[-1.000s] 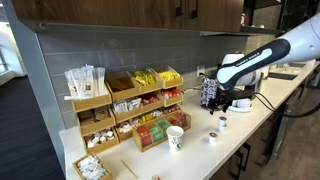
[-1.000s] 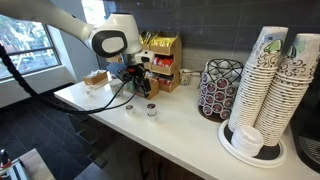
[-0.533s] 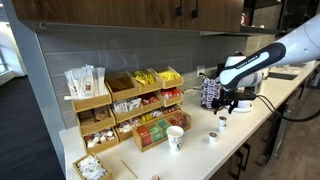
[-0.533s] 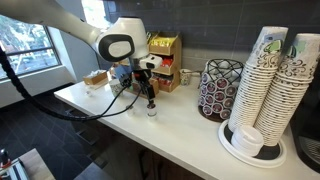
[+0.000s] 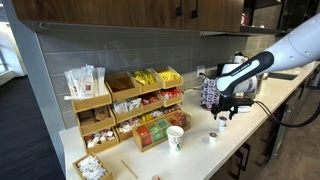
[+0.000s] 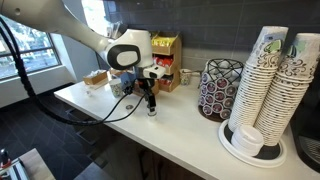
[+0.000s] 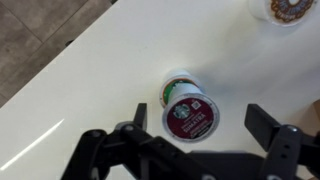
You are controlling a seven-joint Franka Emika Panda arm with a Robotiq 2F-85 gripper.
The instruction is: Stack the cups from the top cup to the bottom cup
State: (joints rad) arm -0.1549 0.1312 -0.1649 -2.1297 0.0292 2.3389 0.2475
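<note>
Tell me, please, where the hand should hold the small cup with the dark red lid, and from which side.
Take the cup by its round side wall, below the lid rim, coming straight down from above. Its lid faces up on the counter, and the open hand has one finger on each side of it.

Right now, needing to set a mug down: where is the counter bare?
Bare: the counter between the cup under the gripper and the pod rack. Crowded: around the organizers and the paper-cup stacks.
</note>
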